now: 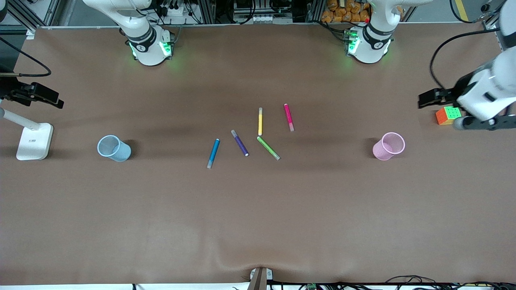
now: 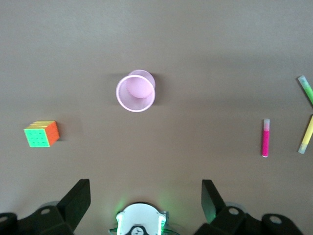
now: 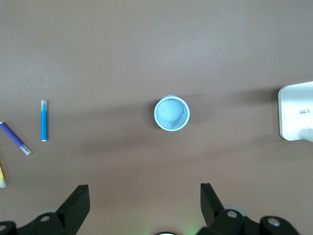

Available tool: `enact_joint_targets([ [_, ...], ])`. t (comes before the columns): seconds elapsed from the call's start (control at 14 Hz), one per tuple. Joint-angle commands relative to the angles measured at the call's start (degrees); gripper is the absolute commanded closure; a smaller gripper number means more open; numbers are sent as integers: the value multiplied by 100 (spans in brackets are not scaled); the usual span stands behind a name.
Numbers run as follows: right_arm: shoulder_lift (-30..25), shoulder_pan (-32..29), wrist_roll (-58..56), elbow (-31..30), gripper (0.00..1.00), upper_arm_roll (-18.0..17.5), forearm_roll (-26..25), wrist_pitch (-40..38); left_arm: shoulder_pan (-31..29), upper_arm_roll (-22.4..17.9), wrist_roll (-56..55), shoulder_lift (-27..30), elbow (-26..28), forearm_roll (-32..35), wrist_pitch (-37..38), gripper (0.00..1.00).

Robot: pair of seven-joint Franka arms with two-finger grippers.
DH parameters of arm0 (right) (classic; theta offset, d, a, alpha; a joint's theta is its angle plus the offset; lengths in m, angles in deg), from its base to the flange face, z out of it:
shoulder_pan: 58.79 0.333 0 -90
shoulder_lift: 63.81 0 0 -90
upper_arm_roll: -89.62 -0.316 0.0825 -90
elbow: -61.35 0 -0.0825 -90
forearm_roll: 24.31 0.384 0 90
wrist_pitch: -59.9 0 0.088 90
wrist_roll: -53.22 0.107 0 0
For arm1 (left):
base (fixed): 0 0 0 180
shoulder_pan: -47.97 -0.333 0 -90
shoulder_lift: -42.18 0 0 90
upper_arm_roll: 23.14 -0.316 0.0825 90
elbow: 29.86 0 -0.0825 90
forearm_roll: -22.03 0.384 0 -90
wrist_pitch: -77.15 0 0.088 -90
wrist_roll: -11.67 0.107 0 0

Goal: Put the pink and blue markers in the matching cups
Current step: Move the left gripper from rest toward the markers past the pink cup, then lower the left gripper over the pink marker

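Observation:
The pink marker (image 1: 289,117) (image 2: 265,138) lies mid-table among other pens, on the side toward the left arm's end. The blue marker (image 1: 213,153) (image 3: 44,121) lies nearer the front camera, toward the right arm's end. The pink cup (image 1: 383,152) (image 2: 120,95) stands upright and empty toward the left arm's end. The blue cup (image 1: 121,153) (image 3: 157,115) stands upright and empty toward the right arm's end. My left gripper (image 2: 145,183) hangs open and empty high over the table by the pink cup. My right gripper (image 3: 144,186) hangs open and empty high over the table by the blue cup.
A purple pen (image 1: 240,143), a yellow pen (image 1: 260,121) and a green pen (image 1: 268,148) lie between the two markers. A colourful puzzle cube (image 1: 447,115) (image 2: 42,133) sits past the pink cup at the left arm's end. A white stand (image 1: 34,141) (image 3: 296,110) is at the right arm's end.

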Motion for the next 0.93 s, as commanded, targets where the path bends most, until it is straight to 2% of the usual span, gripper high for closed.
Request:
enact_joint_targets([
  [0.0,6,-101,5,17,0,-75,-12,14,14,173,-164,-220,37,-63,-216,0],
  [0.29,6,-92,5,17,0,-75,-12,14,23,559,-593,-458,107,-63,-559,0],
  [0.5,6,-92,5,17,0,-75,-12,14,41,806,-997,-555,379,-63,-1137,0],
  [0.86,6,-92,5,17,0,-75,-12,14,664,903,-2228,-791,766,-46,-1658,0],
])
